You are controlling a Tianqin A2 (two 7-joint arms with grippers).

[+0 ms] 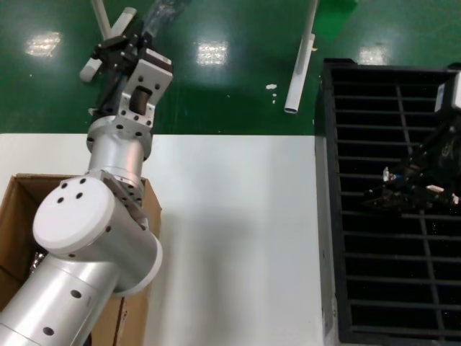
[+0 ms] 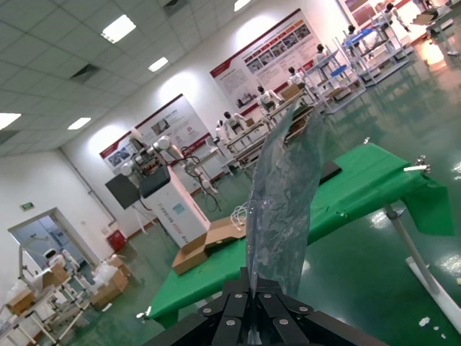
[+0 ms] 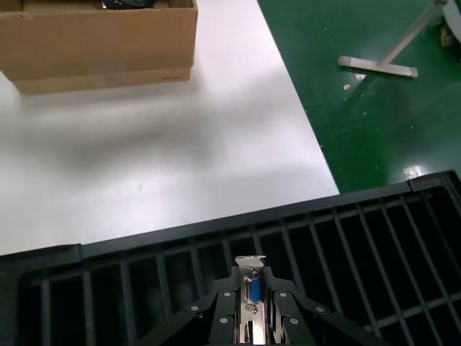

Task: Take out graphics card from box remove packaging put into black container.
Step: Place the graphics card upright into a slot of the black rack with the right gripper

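Observation:
My left gripper [image 1: 144,32] is raised beyond the table's far edge and is shut on the crinkled grey-blue packaging bag [image 2: 284,191], which stands up empty from its jaws; the bag also shows in the head view [image 1: 164,12]. My right gripper [image 1: 410,189] is over the black container [image 1: 374,288] on the right and is shut on the graphics card [image 3: 251,292], gripping its silver bracket with the blue port. The card hangs above the slotted interior [image 3: 144,288]. The brown box [image 1: 18,216] stands at the near left of the table, partly hidden by my left arm.
The white table [image 1: 238,238] lies between the box and the container. The box also shows in the right wrist view [image 3: 101,43]. White frame legs [image 1: 299,65] stand on the green floor beyond the table.

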